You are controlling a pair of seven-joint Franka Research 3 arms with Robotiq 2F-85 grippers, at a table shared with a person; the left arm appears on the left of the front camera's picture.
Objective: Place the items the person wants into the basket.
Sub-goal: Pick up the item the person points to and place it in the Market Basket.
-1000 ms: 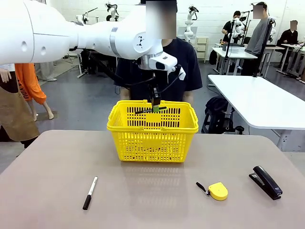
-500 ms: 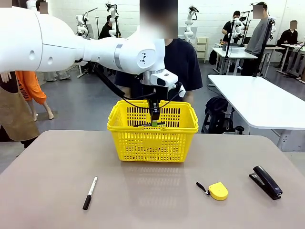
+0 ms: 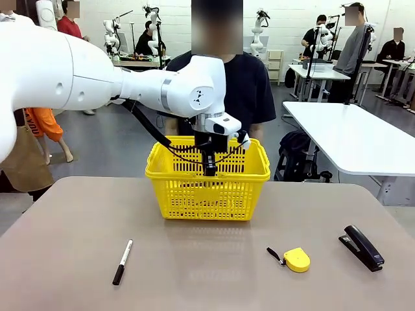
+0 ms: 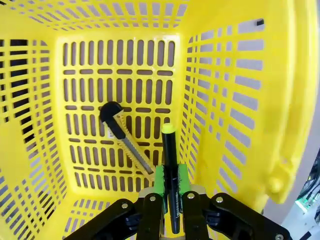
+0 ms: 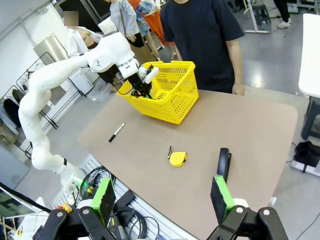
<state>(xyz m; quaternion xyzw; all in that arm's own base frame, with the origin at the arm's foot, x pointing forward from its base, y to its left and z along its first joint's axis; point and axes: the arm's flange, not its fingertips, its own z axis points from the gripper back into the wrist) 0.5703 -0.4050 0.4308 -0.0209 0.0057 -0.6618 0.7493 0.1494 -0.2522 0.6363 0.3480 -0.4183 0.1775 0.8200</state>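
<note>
My left gripper (image 3: 210,170) has dipped inside the yellow basket (image 3: 188,194), in front of the person (image 3: 249,84) in a navy T-shirt. In the left wrist view it (image 4: 170,181) is shut on a thin black pen (image 4: 170,160) with a yellow tip, held well above the basket (image 4: 240,100) floor. A yellow-and-black utility knife (image 4: 125,142) lies on that floor beside the pen. A black marker (image 3: 122,261) with a white barrel lies on the table at front left. My right gripper (image 5: 162,200) hangs open high over the near table edge, nothing between its fingers.
A round yellow tape measure (image 3: 296,259) and a black stapler (image 3: 362,247) lie at the table's front right. The person's hand (image 5: 239,90) rests at the far table edge. The basket's handles are folded down on its rim.
My left gripper has come down from above the rim into the basket, still holding the pen. Nothing on the table has moved.
</note>
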